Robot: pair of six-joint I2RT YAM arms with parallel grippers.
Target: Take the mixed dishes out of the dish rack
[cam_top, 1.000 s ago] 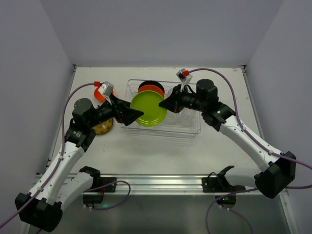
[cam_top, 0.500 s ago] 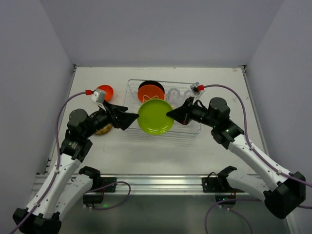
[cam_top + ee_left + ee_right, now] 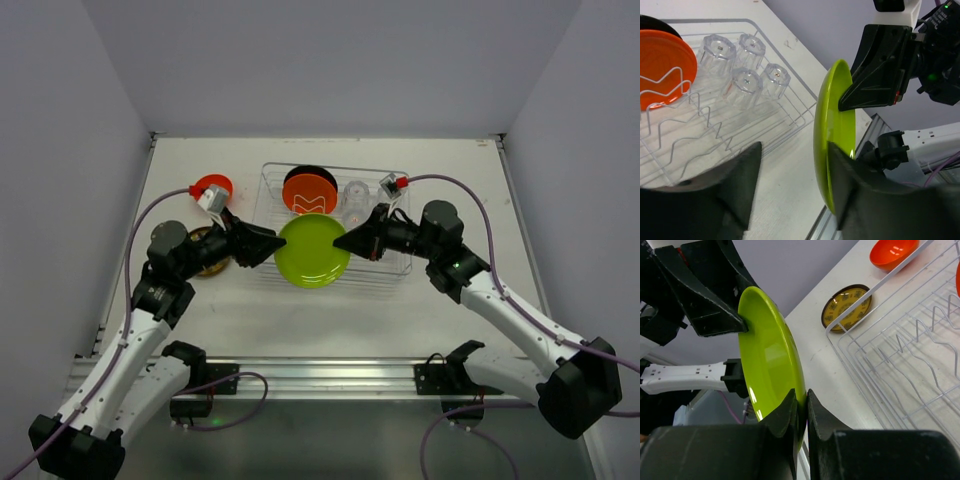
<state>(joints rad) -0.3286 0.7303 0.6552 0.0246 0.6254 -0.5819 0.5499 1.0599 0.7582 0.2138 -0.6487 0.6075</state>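
A lime green plate (image 3: 312,250) hangs on edge in front of the dish rack (image 3: 400,268). My right gripper (image 3: 343,243) is shut on its right rim, seen close up in the right wrist view (image 3: 802,395) pinching the plate (image 3: 767,350). My left gripper (image 3: 275,245) straddles the left rim, open; in its wrist view (image 3: 792,150) one finger (image 3: 840,170) touches the plate (image 3: 832,125) and the other stands apart. A red-orange plate (image 3: 308,190), a black plate (image 3: 310,169) and several clear tumblers (image 3: 742,65) stand in the rack.
An orange bowl (image 3: 212,186) and a yellow-brown plate (image 3: 208,258) lie on the table left of the rack, the plate partly under my left arm. Grey walls close in the table on three sides. A metal rail (image 3: 330,372) runs along the near edge.
The right gripper has carried the green plate a little toward the near side. The left gripper drew back, then returned to the plate's left rim with its jaws narrower.
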